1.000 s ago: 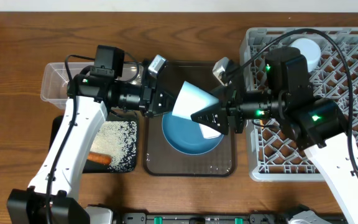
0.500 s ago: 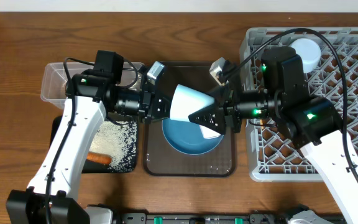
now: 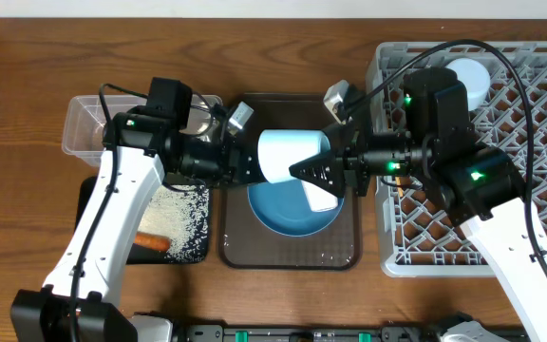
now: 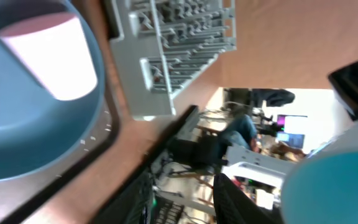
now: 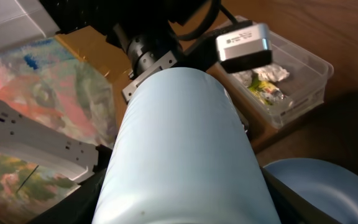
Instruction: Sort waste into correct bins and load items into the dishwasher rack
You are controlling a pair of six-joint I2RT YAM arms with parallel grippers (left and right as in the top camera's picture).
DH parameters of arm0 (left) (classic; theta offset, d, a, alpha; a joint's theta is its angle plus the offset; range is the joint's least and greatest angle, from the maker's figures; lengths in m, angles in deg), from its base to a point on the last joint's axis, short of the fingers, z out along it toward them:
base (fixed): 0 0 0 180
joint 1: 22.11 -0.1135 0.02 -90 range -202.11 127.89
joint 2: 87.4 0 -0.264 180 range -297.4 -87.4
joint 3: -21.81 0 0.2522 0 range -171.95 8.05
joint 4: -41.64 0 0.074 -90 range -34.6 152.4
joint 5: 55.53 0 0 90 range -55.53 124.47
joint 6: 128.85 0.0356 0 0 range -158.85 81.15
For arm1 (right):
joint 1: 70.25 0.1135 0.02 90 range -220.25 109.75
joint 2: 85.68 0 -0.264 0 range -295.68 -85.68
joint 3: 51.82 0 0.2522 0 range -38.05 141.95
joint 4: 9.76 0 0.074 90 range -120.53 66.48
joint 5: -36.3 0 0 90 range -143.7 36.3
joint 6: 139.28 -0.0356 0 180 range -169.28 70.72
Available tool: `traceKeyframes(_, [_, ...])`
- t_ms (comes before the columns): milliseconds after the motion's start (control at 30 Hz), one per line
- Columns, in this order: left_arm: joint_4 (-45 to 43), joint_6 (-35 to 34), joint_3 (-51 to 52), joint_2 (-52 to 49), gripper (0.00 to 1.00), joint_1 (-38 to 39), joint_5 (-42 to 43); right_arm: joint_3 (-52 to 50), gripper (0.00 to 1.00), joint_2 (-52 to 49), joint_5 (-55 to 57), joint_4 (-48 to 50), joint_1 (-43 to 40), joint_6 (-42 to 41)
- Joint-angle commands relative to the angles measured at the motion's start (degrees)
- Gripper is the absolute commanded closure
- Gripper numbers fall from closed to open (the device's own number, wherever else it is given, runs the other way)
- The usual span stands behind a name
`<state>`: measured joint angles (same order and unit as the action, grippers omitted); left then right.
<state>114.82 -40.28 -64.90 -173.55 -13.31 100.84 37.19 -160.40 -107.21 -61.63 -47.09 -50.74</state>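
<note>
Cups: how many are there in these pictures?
2. A light-blue cup is up in the air at the centre, in the right hand's grip; a white cup sits on the blue plate below. More could be hidden beneath the arms.

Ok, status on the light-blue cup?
Right gripper shut on light-blue cup, above blue plate. Left gripper at its other end, grip unclear. White cup on plate below.

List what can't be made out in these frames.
- Left gripper: open or shut unclear; overhead, light-blue cup hides its tips; left wrist, blurred.
- Right gripper: tips hidden; right wrist, cup fills the lower middle.
- White cup: overhead, right gripper covers its top; left wrist, blurred.
- Rack: overhead, right arm covers part; edge cuts its right side.
</note>
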Motion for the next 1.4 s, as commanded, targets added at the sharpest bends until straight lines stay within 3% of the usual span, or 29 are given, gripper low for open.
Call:
traceKeyframes(0, [-1.2,0.1,0.4,-0.3,0.64,-1.4,-2.8,1.4,0.80,0.6,0.2,-1.1,-1.9,0.9])
traceKeyframes(67, [-2.3,0.1,0.4,-0.3,0.61,-2.4,-3.8,1.4,0.81,0.6,2.4,-2.9,-2.5,0.9])
traceKeyframes(100, [-2.9,0.1,0.4,-0.3,0.54,-3.0,-5.7,1.4,0.81,0.6,4.2,-4.2,-2.9,0.9])
traceKeyframes(200, [-3.1,0.1,0.4,-0.3,0.47,-4.3,-14.5,1.4,0.81,0.6,11.6,-8.5,-3.8,0.9])
traceKeyframes(267, [-2.9,0.1,0.4,-0.3,0.35,-4.6,-20.8,1.4,0.81,0.6,18.3,-11.3,-4.3,0.6])
traceKeyframes(333, [-2.9,0.1,0.4,-0.3,0.16,-4.6,-25.2,1.4,0.80,0.7,26.4,-13.9,-5.0,-1.2])
traceKeyframes(400, [-2.9,0.1,0.4,-0.3,0.12,-4.6,-27.1,1.4,0.80,0.8,35.1,-16.7,-5.8,-3.6])
traceKeyframes(733, [-2.9,0.1,0.4,-0.3,0.04,-4.6,-27.1,1.4,0.80,0.8,61.9,-27.3,-8.0,-11.8])
traceKeyframes(1367, [-3.0,0.1,0.4,-0.3,0.00,-4.5,-27.2,1.4,0.81,-6.4,59.7,-30.6,-16.1,-13.0])
